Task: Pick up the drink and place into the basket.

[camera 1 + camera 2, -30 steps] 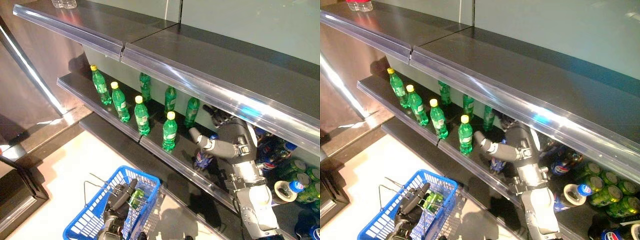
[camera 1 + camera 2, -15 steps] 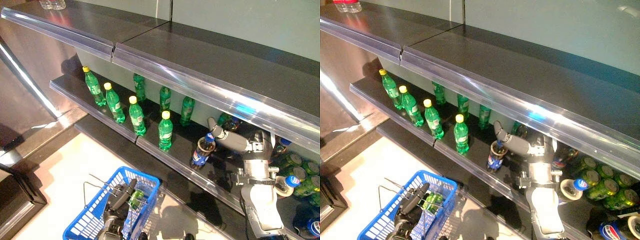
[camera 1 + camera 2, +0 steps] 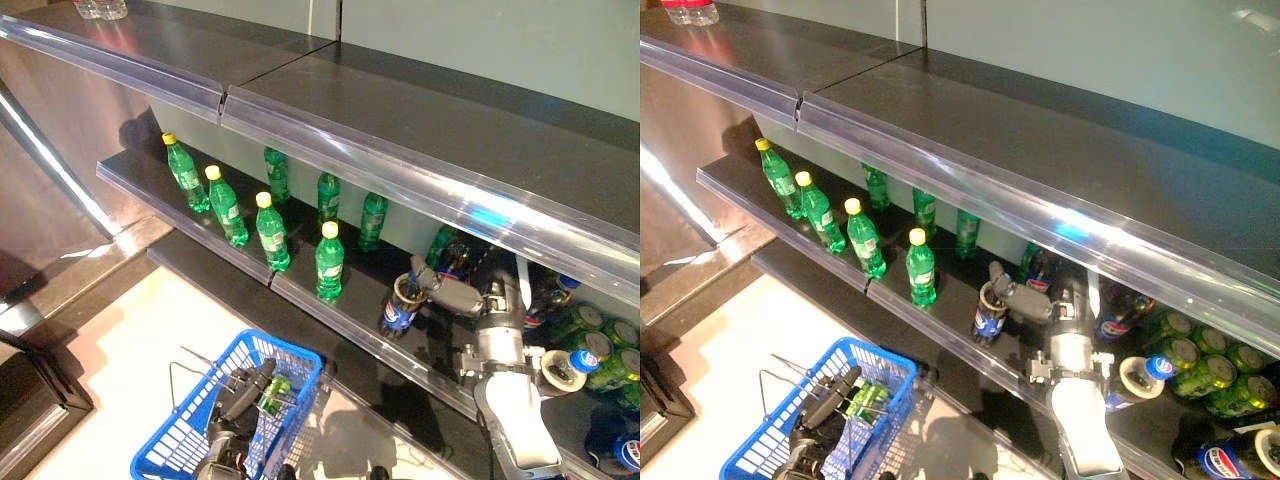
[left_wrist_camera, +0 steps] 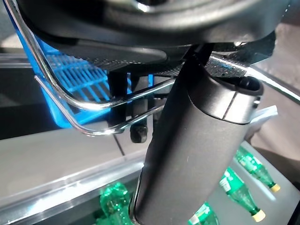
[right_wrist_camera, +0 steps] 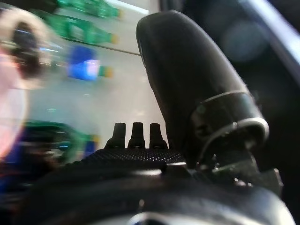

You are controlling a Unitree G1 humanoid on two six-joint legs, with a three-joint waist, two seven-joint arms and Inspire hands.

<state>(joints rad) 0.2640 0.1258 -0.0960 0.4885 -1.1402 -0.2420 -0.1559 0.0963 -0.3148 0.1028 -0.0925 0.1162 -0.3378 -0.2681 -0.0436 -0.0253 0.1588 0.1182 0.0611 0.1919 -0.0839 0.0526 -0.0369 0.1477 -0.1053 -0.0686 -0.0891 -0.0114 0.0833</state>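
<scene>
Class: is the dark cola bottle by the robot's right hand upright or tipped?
Upright: the cola bottle stands on the shelf, its top at the right hand.

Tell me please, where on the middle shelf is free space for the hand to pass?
The middle shelf is bare between the rightmost green bottle and the cola bottle by the right hand. Right of the hand, cans crowd it.

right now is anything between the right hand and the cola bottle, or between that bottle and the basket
Nothing visible separates them: the right hand is already against the cola bottle on the shelf. Toward the blue basket held by the left hand below, only the shelf's clear front lip stands in the way.
</scene>
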